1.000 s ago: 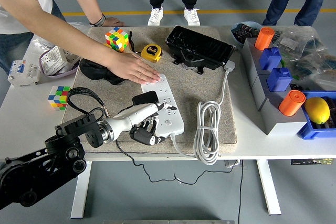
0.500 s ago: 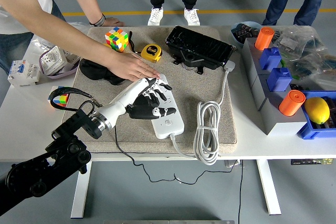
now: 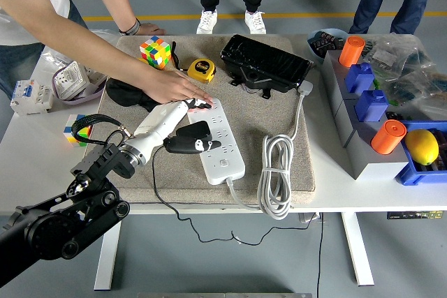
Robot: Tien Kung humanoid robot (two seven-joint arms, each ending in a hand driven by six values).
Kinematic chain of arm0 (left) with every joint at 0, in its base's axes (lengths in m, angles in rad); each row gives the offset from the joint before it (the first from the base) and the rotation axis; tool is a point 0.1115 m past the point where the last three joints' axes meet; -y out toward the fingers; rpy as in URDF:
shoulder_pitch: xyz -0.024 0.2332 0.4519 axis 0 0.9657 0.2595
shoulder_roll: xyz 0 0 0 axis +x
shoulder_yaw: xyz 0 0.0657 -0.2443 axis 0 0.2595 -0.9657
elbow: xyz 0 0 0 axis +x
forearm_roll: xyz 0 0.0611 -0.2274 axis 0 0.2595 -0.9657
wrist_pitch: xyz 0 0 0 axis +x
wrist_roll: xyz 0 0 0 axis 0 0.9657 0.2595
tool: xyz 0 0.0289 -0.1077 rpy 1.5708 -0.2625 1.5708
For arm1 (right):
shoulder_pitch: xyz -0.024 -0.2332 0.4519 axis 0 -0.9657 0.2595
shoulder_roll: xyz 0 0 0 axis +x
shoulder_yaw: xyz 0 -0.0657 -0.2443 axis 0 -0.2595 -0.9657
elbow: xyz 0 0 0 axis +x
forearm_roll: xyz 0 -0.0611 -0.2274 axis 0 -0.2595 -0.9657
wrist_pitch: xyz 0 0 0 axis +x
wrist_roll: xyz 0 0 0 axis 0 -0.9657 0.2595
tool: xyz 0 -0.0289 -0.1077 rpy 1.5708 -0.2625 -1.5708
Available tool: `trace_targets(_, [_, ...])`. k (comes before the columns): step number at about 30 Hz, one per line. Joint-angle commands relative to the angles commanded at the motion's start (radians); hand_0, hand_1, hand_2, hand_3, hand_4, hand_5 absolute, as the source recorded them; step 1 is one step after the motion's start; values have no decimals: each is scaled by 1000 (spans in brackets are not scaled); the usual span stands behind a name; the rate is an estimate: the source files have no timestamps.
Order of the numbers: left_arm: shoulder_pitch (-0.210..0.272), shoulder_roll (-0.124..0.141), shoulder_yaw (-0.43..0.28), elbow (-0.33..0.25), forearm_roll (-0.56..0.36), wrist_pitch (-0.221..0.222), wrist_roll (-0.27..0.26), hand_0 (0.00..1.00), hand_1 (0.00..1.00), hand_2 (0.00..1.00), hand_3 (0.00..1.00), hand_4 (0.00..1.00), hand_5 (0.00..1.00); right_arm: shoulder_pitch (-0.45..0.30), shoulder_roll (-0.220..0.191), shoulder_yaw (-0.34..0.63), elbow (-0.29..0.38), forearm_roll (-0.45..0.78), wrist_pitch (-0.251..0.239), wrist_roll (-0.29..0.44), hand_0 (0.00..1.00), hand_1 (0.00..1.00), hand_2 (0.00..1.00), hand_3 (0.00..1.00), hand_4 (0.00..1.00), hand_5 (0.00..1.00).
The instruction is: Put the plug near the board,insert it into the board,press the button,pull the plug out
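Your plug [image 3: 193, 139], a black block, sits over the left edge of the white power strip [image 3: 221, 141], about halfway along it, on the beige mat [image 3: 272, 120]. From this view you cannot tell whether its pins are seated in a socket or only resting on the face. The left hand [image 3: 183, 125] is spread open, its thumb beside the plug, with the white fingertips reaching toward the strip's far end.

A person's hand [image 3: 174, 88] lies flat on that far end, pinning the strip to the mat, and your fingertips are just beside it, possibly touching. That is the first risk: any push forward could pinch or strike that hand. Move only down or back toward yourself.

Second, if you press down with the pins off the holes, the plug may tilt and slip away from your hand, or the strip may skid on the mat at its near, unheld end.

Third, the thin black cord [image 3: 167, 207] trails off the worktop's [image 3: 370, 186] near edge below your arm; a snag there would tug the plug sideways. The coiled white cable [image 3: 277, 176] lies just right of the strip, clear of your path.
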Motion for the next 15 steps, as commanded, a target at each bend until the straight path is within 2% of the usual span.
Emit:
trace_targets(4, [-10, -7, 7, 24, 44, 1, 41, 796, 795, 782, 776, 959, 510, 0, -2, 0, 2, 0, 0, 0, 608, 609, 559, 544, 725, 218])
trace_targets(5, [-13, -8, 9, 30, 56, 1, 54, 690, 687, 676, 753, 956, 502, 0, -3, 0, 2, 0, 0, 0, 610, 609, 559, 544, 726, 218])
trace_targets(9, [-21, -16, 11, 57, 86, -21, 115, 690, 687, 676, 753, 956, 502, -1, -6, -2, 3, -1, 0, 0, 610, 609, 559, 544, 726, 218])
trace_targets(10, [-22, -17, 12, 61, 88, -26, 124, 690, 687, 676, 753, 956, 502, -1, -6, -2, 3, -1, 0, 0, 610, 609, 559, 544, 726, 218])
trace_targets(11, [-24, -17, 13, 65, 83, -30, 130, 559, 599, 607, 715, 931, 503, -2, -6, -2, 3, -1, 0, 0, 607, 609, 559, 544, 726, 217])
trace_targets(15, [-23, -17, 20, 73, 75, -32, 134, 559, 599, 607, 715, 931, 503, -4, -8, -3, 6, -3, 0, 0, 607, 609, 559, 544, 726, 217])
